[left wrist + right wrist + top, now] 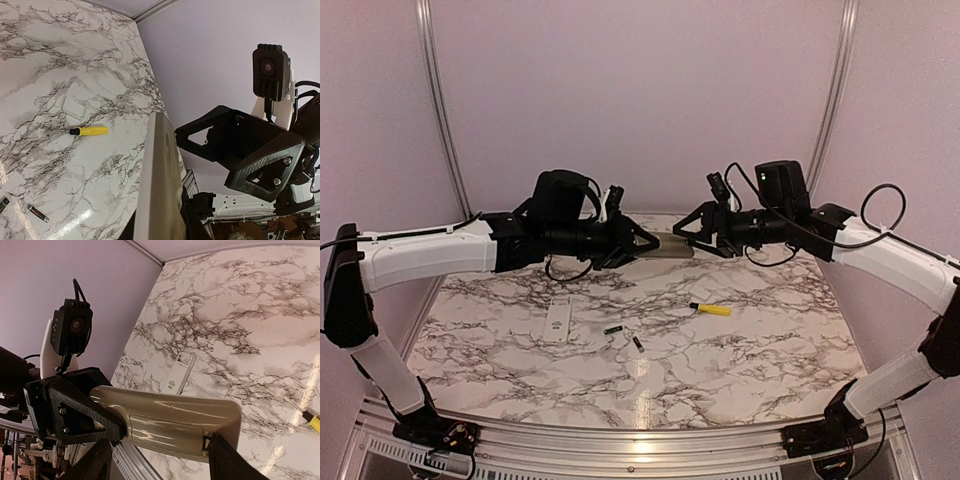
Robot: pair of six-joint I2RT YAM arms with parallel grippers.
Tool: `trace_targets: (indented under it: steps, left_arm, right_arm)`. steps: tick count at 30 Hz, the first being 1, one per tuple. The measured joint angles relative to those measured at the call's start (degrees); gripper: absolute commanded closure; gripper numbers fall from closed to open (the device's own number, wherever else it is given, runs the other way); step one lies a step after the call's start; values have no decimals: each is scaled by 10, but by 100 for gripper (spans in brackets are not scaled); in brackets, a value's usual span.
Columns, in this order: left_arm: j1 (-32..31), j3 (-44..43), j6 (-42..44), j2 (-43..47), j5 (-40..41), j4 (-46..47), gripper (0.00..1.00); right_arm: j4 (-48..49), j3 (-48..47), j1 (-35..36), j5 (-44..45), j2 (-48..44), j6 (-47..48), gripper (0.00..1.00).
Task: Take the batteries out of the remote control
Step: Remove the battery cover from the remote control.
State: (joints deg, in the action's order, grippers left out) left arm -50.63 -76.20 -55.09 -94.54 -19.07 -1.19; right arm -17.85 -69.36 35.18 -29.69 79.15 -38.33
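Observation:
My left gripper (645, 245) is shut on one end of the beige remote control (672, 248) and holds it level in the air above the back of the table. In the left wrist view the remote (160, 175) runs up from between the jaws. My right gripper (688, 232) faces it from the other side, open, its fingers on either side of the remote's back panel (165, 427). One fingertip (225, 450) rests at the panel's end corner. Two batteries (613, 329) (638, 343), small and dark, lie on the marble table (750, 370); both also show in the left wrist view.
A yellow-handled screwdriver (710, 309) lies right of centre. A flat white rectangular piece with a label (558, 320) lies on the left, close to the batteries. A metal rail (640, 440) runs along the near edge, with walls behind.

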Motion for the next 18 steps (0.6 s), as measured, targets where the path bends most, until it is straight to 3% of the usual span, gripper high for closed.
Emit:
trace_targets:
  steps: [18]
  left_arm:
    - [1,13,0,0,-7,-22,100]
  right_arm:
    - [125,89,-16,-67,-4,-79,36]
